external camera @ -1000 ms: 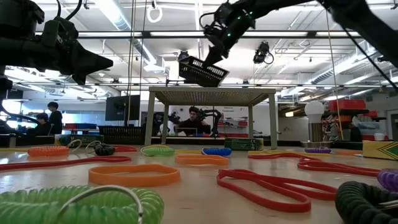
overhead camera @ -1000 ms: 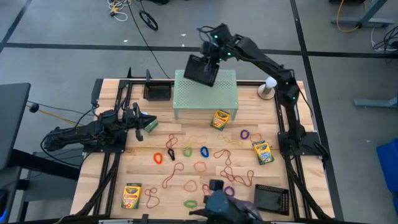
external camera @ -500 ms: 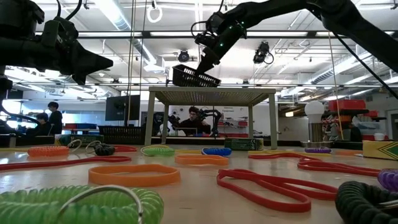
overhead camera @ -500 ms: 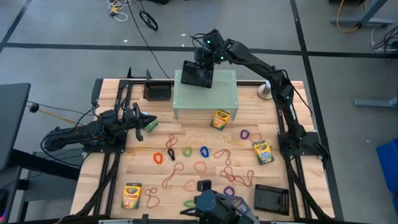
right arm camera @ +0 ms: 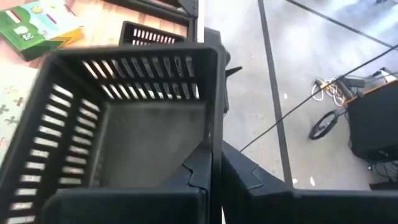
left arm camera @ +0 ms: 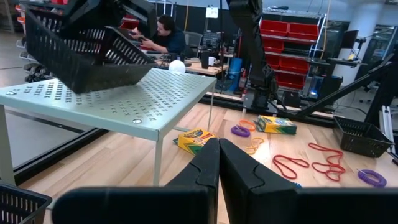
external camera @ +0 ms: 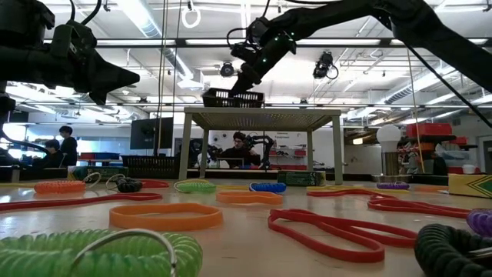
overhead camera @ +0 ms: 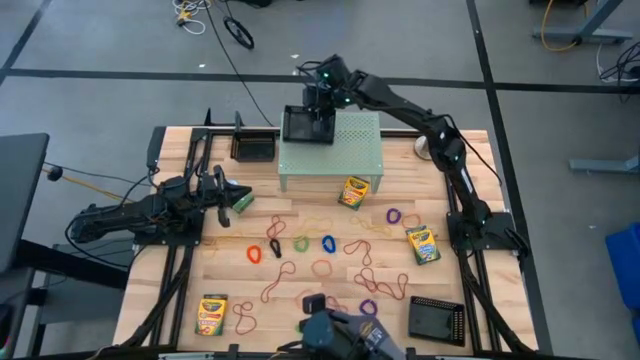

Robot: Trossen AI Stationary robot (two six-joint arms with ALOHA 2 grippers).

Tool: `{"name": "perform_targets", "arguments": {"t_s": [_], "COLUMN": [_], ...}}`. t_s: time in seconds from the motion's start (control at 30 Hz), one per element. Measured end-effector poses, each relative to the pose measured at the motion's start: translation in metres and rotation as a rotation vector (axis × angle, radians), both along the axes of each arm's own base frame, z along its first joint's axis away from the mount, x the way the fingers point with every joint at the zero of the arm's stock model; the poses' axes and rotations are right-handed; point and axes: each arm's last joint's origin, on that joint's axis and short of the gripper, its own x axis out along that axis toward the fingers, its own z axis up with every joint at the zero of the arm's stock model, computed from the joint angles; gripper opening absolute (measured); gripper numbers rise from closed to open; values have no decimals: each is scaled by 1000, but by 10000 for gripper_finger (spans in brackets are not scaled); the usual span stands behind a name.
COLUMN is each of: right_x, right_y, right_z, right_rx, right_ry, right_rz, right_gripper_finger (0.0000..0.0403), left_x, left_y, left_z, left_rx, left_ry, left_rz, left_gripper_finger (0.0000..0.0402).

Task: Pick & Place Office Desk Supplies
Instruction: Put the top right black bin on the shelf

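My right gripper (overhead camera: 318,102) is shut on a black mesh tray (overhead camera: 303,126) over the far left part of the pale green perforated riser (overhead camera: 350,145). Whether the tray's bottom (external camera: 233,103) touches the riser's top, I cannot tell. My left gripper (overhead camera: 238,199) waits shut at the table's left, pointing level. Yellow-and-green crayon boxes lie in front of the riser (overhead camera: 354,191), at the right (overhead camera: 423,244) and near left (overhead camera: 212,314). Coloured rubber-band loops (overhead camera: 322,252) are scattered over the table's middle. My right gripper pinches one side wall of the tray at its rim (right arm camera: 214,118), one finger (right arm camera: 193,177) inside the tray and the other outside. The fingers slant down from the far right. The tray sits open side up and slightly tilted (left arm camera: 81,53), right at the riser's top.
A second black mesh tray (overhead camera: 254,148) stands at the far left beside the riser, a third (overhead camera: 437,320) at the near right corner. A dark device (overhead camera: 340,335) sits at the near edge. People work at desks in the room beyond (external camera: 242,148).
My right gripper has carried the tray down and toward the table's left, from above the riser's middle to its far left part. Its wrist has rolled. The tray has turned from steeply tilted to nearly level, close on the riser's top.
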Motion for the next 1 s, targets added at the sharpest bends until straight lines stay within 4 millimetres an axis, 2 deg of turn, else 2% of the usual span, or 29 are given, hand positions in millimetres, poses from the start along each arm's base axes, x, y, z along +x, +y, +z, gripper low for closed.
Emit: {"name": "perform_targets", "arguments": {"t_s": [0.4,0.6,0.7,0.8,0.9,1.0], "right_x": [7,10,5,-4,-8,-7], "right_y": [10,14,26,44,61,74], "right_z": [0,5,20,31,27,21], "right_rx": [-59,-109,-150,-87,32,100], "right_ry": [27,18,35,82,151,215], "right_rz": [-15,-48,-76,-32,-42,-51], "right_gripper_finger": [92,111,105,79,57,60], "left_x": [0,0,0,0,0,0], "left_y": [0,0,0,0,0,0], "left_z": [0,0,0,0,0,0], "left_rx": [0,0,0,0,0,0], "left_ry": [0,0,0,0,0,0], "left_rz": [0,0,0,0,0,0], "left_gripper_finger": [11,11,11,11,11,11]}}
